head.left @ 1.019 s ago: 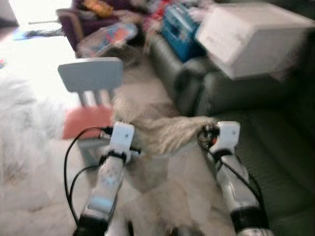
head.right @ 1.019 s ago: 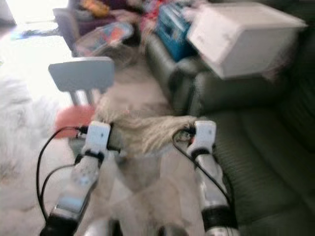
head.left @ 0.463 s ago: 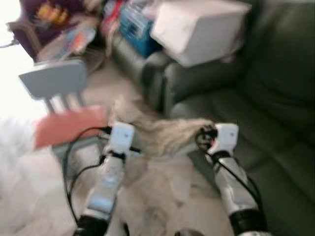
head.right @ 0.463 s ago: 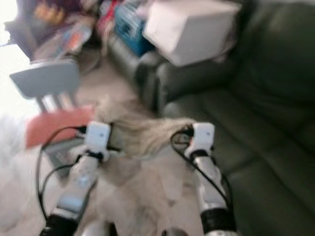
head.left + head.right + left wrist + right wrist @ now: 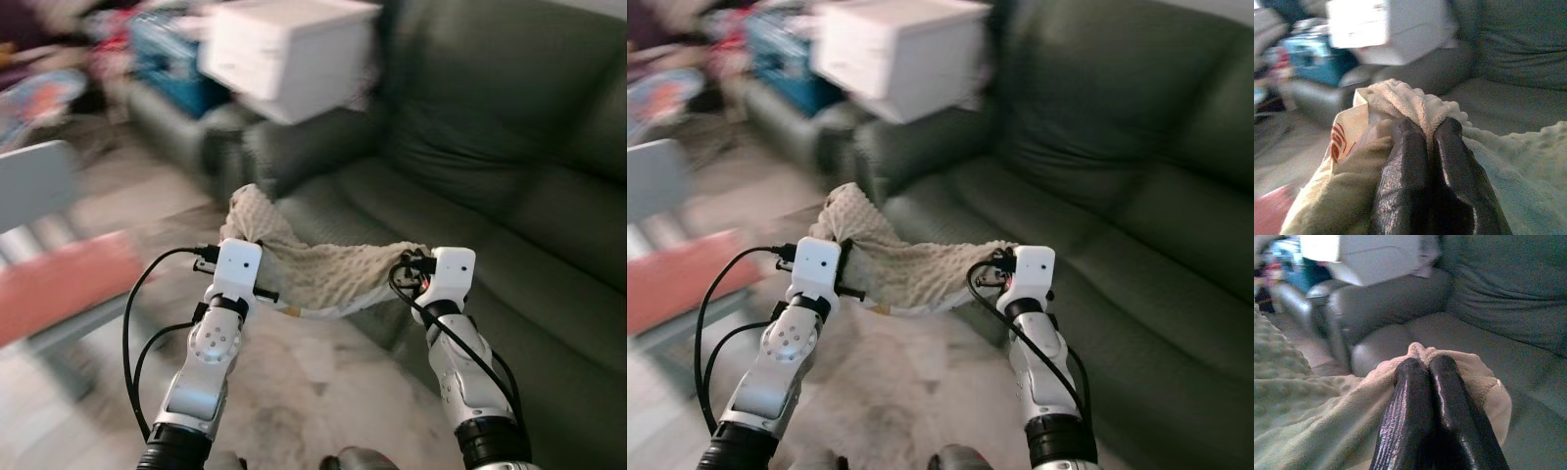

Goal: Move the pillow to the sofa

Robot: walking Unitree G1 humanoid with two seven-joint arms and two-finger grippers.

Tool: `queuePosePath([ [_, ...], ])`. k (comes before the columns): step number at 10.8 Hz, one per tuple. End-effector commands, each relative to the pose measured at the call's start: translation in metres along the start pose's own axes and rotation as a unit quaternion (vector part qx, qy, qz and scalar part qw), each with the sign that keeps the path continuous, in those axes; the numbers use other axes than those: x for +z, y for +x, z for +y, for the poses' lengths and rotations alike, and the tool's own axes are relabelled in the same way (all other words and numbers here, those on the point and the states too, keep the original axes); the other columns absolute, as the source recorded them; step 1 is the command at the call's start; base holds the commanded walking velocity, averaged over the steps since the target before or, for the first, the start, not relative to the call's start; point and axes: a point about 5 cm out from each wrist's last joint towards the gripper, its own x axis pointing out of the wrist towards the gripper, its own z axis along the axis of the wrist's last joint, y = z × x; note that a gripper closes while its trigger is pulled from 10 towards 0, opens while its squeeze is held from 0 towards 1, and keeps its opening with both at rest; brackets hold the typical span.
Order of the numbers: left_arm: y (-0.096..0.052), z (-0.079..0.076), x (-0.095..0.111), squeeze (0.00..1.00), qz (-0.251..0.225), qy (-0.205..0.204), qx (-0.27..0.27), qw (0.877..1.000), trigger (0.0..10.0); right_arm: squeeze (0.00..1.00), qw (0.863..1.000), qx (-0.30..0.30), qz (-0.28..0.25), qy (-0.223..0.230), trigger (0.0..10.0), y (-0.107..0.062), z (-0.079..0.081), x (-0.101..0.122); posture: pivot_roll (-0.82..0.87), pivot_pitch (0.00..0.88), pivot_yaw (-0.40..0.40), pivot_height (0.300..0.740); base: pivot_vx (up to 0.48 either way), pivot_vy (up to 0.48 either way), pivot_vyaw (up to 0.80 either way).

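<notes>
Both end effectors, left [image 5: 1425,147] and right [image 5: 1425,382], clamp the pillow [image 5: 328,274], slung between them just off the sofa [image 5: 509,206]. Blurry, probably mid-turn: keep grips level, clear the seat edge, then release.

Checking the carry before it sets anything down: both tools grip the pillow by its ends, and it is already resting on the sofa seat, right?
Not quite. Both the left tool and right tool grip the pillow by its ends, but the left eye view shows it hanging in the air in front of the sofa, not resting on it.
</notes>
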Motion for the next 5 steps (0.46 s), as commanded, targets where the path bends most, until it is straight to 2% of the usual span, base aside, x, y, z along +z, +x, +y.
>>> queuePosePath([
  [1, 0.0053, 0.0037, 0.0098, 0.0, -0.015, -0.011, 0.003, 1.0, 10.0, 0.0, 1.0, 0.005, -0.011, -0.002, 10.0, 0.0033, 0.0038, 0.0075, -0.01, 0.0, -0.028, 0.74, 0.0, 0.0, -0.8],
  [5, 0.0082, 0.0058, 0.0103, 0.0, -0.009, -0.025, 0.008, 1.0, 10.0, 0.0, 1.0, 0.003, -0.009, -0.004, 10.0, 0.0024, 0.0035, 0.007, -0.01, 0.0, -0.025, 0.74, 0.0, 0.0, -0.8],
])
